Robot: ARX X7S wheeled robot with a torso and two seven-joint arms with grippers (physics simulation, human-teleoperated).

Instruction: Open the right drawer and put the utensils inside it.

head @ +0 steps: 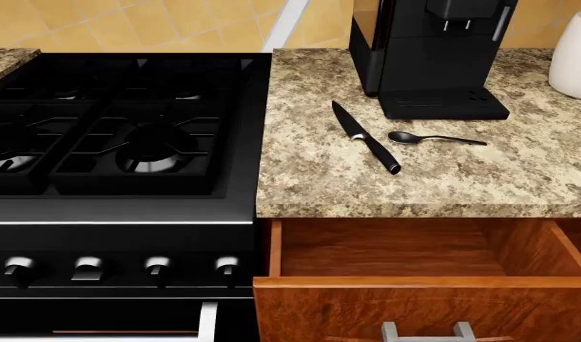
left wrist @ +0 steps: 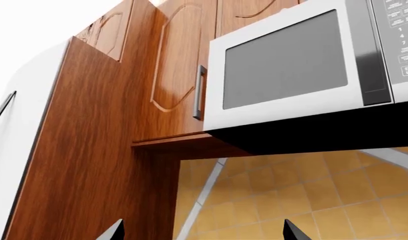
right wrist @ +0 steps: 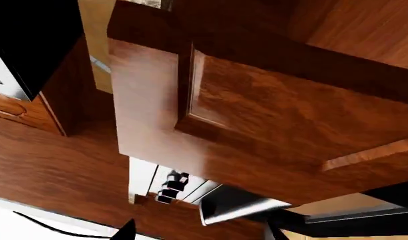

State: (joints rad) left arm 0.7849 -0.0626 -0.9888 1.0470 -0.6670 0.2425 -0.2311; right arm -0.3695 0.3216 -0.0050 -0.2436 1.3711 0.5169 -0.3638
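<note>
Right drawer open, utensils on the tabletop.

In the head view the right drawer point(head: 423, 285) stands pulled out under the speckled tabletop point(head: 309, 178), its inside bare. The knife point(head: 366, 139) and the spoon point(head: 428, 138) lie side by side above it, apart, just before the black coffee machine point(head: 428, 53), with the stove point(head: 119, 128) beside. Left gripper point(left wrist: 202, 231) points up at the microwave point(left wrist: 304, 60); right gripper point(right wrist: 197, 231) nears the drawer front. Both jaws stand spread, holding nothing.

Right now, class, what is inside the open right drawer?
The right drawer shows only bare wood floor and walls. The knife and spoon lie on the countertop. The front panel hides the drawer's nearest strip.
</note>
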